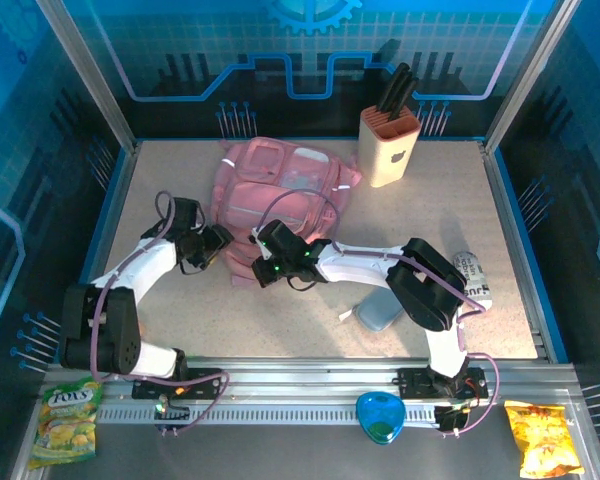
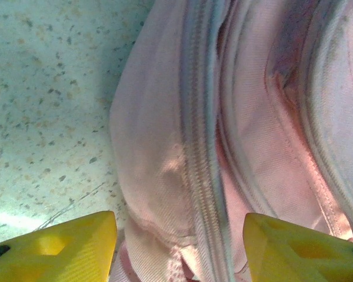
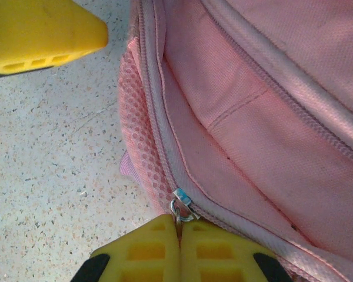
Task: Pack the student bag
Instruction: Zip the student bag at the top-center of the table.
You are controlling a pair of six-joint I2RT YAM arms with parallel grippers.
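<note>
Two snack packets sit nearest, a green packet [image 1: 65,420] at the left end of the front rail [image 1: 280,385] and a yellow packet [image 1: 540,440] at the right, with a blue heart-shaped case [image 1: 380,417] between them. Just past the rail, on the speckled table [image 1: 280,335], a grey pouch [image 1: 378,316] lies beside the right arm. Further in, both arms meet at the near edge of the student bag [image 1: 280,195], which lies flat toward the back of the table, left of centre. The right gripper [image 3: 179,244] is pinched tight on the zipper pull [image 3: 181,207], fingers pressed together with the metal tab caught at their tips, at the mesh-edged corner of the bag. The left gripper [image 2: 176,252] stands with its jaws well apart, astride a zip seam and a fold of pink fabric; the view is too close and soft to say whether either finger touches the cloth. Beyond the bag, to its right, a knife block [image 1: 388,150] stands upright at the far edge.

The step in hand looks like running the zip open. To do it well, the left jaws should close on the fabric beside the track first, so the bag is anchored. Then the right should draw the pull along the line of the teeth, low and steady, following the curve rather than lifting, which would drag the soft bag across the table.
</note>
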